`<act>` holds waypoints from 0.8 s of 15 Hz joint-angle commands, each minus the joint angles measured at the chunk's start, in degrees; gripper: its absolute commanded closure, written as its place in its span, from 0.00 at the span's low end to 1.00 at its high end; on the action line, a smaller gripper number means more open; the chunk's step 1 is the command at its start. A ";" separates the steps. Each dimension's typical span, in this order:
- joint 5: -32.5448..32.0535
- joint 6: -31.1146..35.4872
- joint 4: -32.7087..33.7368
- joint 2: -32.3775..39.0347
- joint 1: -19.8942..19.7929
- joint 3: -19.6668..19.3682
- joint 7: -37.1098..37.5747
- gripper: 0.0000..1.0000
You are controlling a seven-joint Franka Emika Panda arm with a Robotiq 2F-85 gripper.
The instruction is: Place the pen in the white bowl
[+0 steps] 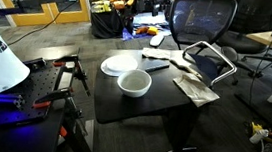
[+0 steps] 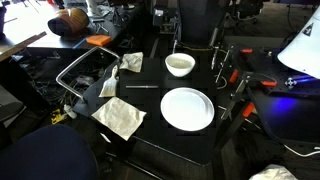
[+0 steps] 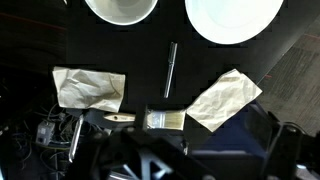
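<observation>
The silver slim pen lies on the black table, between two crumpled napkins and below the white bowl in the wrist view. In both exterior views the pen lies apart from the bowl. The bowl stands next to the flat white plate. My gripper shows only as dark jaws at the bottom of the wrist view. It is high above the table's edge, spread apart with nothing between its jaws. It is away from the pen.
Two crumpled napkins and a small paintbrush lie on the black table near the pen. A chair with a metal frame stands against the table's edge. Red clamps sit at the robot side.
</observation>
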 commanded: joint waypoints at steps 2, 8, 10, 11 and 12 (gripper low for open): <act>0.76 1.80 4.54 6.68 0.08 1.31 1.04 0.00; -0.07 0.76 4.24 6.98 -0.32 1.48 0.05 0.00; -0.07 0.76 4.32 6.98 -0.32 1.48 0.05 0.00; -1.34 0.89 5.06 8.22 -0.13 1.11 1.30 0.00; -2.76 0.74 6.01 9.94 0.12 0.76 2.81 0.00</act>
